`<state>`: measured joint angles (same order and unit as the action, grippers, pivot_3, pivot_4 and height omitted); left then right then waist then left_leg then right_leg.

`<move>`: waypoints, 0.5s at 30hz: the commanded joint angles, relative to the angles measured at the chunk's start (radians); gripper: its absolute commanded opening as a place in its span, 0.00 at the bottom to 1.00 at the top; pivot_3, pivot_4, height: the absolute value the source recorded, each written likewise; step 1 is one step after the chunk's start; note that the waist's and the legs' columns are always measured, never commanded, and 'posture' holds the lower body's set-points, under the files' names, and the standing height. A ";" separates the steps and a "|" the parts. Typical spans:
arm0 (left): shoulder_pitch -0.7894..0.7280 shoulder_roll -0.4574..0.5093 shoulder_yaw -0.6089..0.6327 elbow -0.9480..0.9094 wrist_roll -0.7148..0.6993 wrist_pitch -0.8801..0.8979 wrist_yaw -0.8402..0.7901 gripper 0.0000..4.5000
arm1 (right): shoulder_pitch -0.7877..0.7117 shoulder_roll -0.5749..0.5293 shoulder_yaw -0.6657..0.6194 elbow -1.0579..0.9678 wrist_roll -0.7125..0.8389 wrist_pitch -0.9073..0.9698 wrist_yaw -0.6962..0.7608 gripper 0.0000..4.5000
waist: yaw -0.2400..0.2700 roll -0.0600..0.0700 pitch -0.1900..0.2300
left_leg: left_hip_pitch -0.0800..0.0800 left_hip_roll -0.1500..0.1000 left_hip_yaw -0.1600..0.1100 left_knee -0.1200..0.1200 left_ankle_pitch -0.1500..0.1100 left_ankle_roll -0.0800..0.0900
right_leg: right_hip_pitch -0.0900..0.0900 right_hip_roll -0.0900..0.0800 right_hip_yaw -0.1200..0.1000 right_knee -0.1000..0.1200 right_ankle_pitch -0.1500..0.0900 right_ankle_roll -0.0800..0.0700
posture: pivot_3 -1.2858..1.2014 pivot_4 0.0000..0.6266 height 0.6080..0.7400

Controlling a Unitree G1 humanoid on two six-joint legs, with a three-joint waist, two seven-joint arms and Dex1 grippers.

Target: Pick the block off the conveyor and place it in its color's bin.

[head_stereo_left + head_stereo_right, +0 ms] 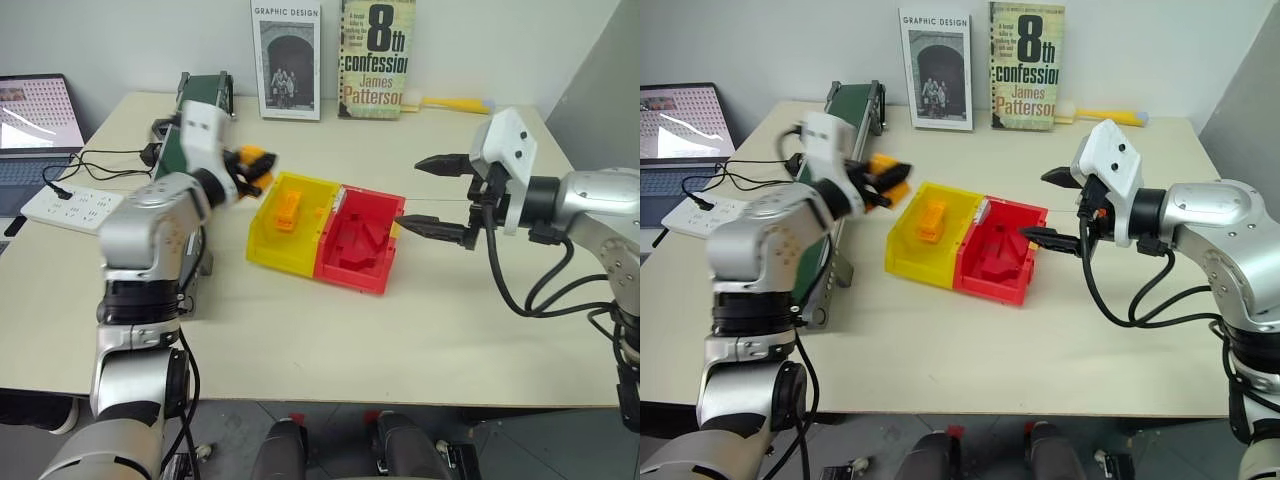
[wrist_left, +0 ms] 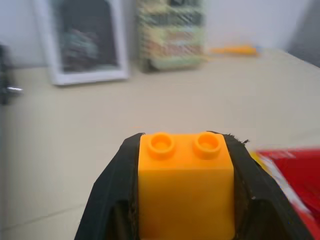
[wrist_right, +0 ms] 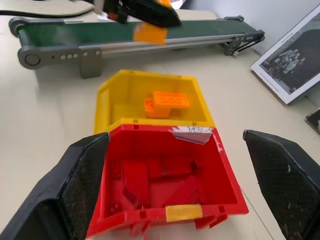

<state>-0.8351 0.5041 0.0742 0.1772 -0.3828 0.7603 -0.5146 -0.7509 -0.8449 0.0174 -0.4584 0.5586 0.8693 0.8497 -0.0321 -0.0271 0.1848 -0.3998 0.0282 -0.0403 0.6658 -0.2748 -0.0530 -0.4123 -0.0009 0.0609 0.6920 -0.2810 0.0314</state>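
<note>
My left gripper (image 1: pixel 255 168) is shut on the orange-yellow studded block (image 2: pixel 185 185), holding it in the air between the conveyor (image 1: pixel 205 95) and the bin. In the right wrist view the held block (image 3: pixel 150 33) hangs in front of the green belt (image 3: pixel 100 31). The yellow bin (image 1: pixel 268 245) sits mid-table, joined to a red tray (image 1: pixel 355 272) on its right, and holds another orange brick (image 3: pixel 165 102). My right gripper (image 1: pixel 410 194) stands open beside the red tray, with nothing between its fingers.
Red pieces lie in the red tray. A laptop (image 1: pixel 30 120) and a white power strip (image 1: pixel 75 208) with cables sit at the table's left. Two books (image 1: pixel 286 60) (image 1: pixel 375 55) stand against the back wall, with a yellow tool (image 1: pixel 455 103) next to them.
</note>
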 commanded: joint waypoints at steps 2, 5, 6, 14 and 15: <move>-0.060 -0.014 -0.124 0.158 0.099 -0.141 -0.114 0.34 | 0.023 -0.028 -0.091 -0.121 0.067 0.090 -0.051 1.00 | -0.004 0.000 0.000 | 0.000 0.000 0.000 0.000 0.000 0.000 | 0.000 0.001 0.000 0.000 0.000 0.000 | 0.52 0.24 1.00; -0.078 -0.035 -0.127 0.217 0.103 -0.182 -0.154 0.52 | 0.037 -0.033 -0.114 -0.148 0.084 0.121 -0.078 1.00 | -0.002 0.000 0.000 | 0.000 0.001 0.000 0.000 0.000 0.000 | 0.000 0.001 0.000 0.000 0.000 0.000 | 0.52 0.24 1.00; -0.081 -0.038 -0.133 0.229 0.108 -0.192 -0.169 0.58 | 0.045 -0.035 -0.122 -0.155 0.088 0.129 -0.086 1.00 | 0.000 0.000 0.000 | -0.001 0.000 0.000 0.000 0.000 0.000 | 0.000 0.001 0.000 0.000 0.000 0.000 | 0.52 0.24 1.00; -0.114 0.003 -0.100 0.218 0.108 -0.187 -0.229 0.93 | 0.074 -0.037 -0.114 -0.131 0.082 0.108 -0.098 1.00 | 0.001 0.000 0.000 | -0.001 0.000 -0.001 0.000 0.000 0.000 | 0.000 0.001 0.000 -0.001 0.000 0.000 | 0.52 0.24 1.00; -0.115 0.008 -0.097 0.212 0.107 -0.184 -0.233 0.98 | 0.076 -0.036 -0.110 -0.126 0.079 0.102 -0.097 1.00 | -0.001 0.000 0.000 | -0.001 0.000 -0.001 0.000 0.000 0.000 | 0.000 0.001 0.000 -0.001 0.000 0.000 | 0.52 0.24 1.00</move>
<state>-0.9226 0.4884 -0.0586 0.4345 -0.2680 0.5800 -0.7351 -0.6757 -0.8725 -0.0774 -0.5813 0.6469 1.0034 0.7560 -0.0328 -0.0271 0.1849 -0.4003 0.0285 -0.0411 0.6658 -0.2750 -0.0525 -0.4119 0.0001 0.0608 0.6908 -0.2811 0.0314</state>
